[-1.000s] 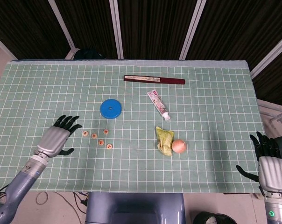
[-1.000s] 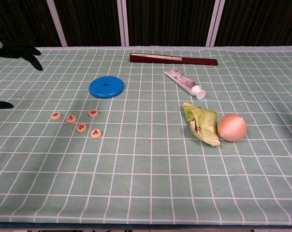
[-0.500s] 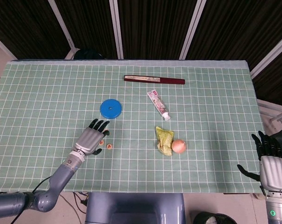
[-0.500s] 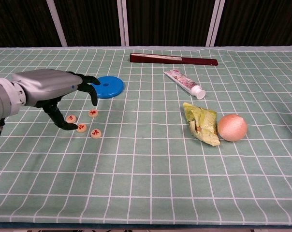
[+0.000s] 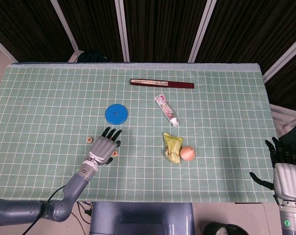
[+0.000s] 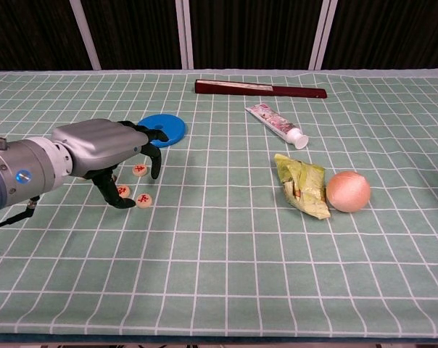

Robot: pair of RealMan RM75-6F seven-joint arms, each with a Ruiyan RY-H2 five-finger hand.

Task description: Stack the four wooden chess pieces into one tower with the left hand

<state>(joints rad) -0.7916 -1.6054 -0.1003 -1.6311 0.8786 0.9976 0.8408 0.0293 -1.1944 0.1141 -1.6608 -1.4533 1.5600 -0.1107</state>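
Note:
Several round wooden chess pieces with red characters lie on the green grid cloth, left of centre. In the chest view three show: one (image 6: 140, 170) by the fingertips, one (image 6: 122, 191) under the palm, one (image 6: 144, 200) just right of the thumb tip. The others are hidden behind the hand. My left hand (image 6: 110, 154) hovers over the group with fingers spread downward, and I see nothing gripped. From the head view the left hand (image 5: 105, 147) covers most pieces; one piece (image 5: 89, 139) lies to its left, another (image 5: 115, 153) at its right. My right hand (image 5: 283, 171) stays open off the table's front right corner.
A blue disc (image 6: 159, 130) lies just beyond the left hand. A dark red long box (image 6: 260, 88) sits at the back, with a toothpaste tube (image 6: 277, 125) nearer. A crumpled green packet (image 6: 303, 185) and an orange ball (image 6: 348, 191) lie right of centre.
The left hand has swept in from the table's left side to above the chess pieces, then shifted a little further right. The pieces have not visibly moved. The right hand stayed put.

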